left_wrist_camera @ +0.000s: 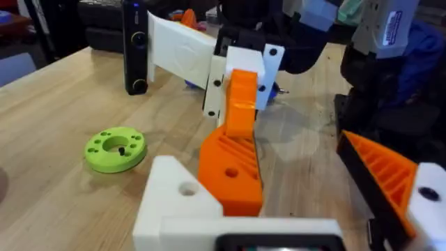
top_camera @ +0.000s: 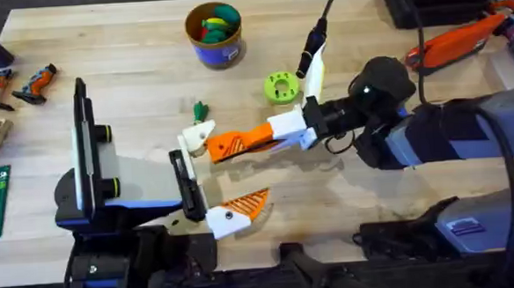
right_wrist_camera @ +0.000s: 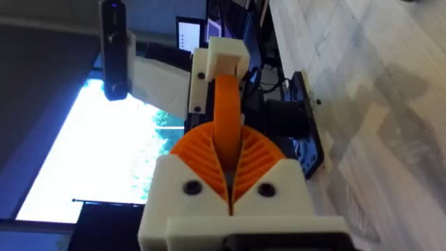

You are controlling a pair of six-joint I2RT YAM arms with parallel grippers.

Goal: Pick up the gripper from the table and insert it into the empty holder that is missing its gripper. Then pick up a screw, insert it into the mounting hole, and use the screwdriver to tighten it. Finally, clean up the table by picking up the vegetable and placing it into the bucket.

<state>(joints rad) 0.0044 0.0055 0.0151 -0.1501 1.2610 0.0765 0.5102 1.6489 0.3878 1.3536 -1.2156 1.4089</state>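
The gripper (top_camera: 235, 143), an orange ribbed wedge, is held at one end by my right gripper (top_camera: 278, 132), which is shut on it. Its other end lies against the inner face of the holder (top_camera: 195, 138), the bare white finger bracket of my left gripper (top_camera: 236, 167). My left gripper is open, and its other finger carries an orange pad (top_camera: 245, 205). The left wrist view shows the gripper (left_wrist_camera: 233, 153) touching the holder (left_wrist_camera: 174, 202). The vegetable (top_camera: 200, 109) lies just beyond the holder. The bucket (top_camera: 214, 32) stands at the back. The screwdriver is out of view.
A lime-green disc (top_camera: 280, 87) with holes lies beside the right gripper. A black and white device (top_camera: 311, 63) with a cable rides on the right wrist. Orange and black tools (top_camera: 459, 41) lie at the back right, and small tools (top_camera: 11, 84) at the far left.
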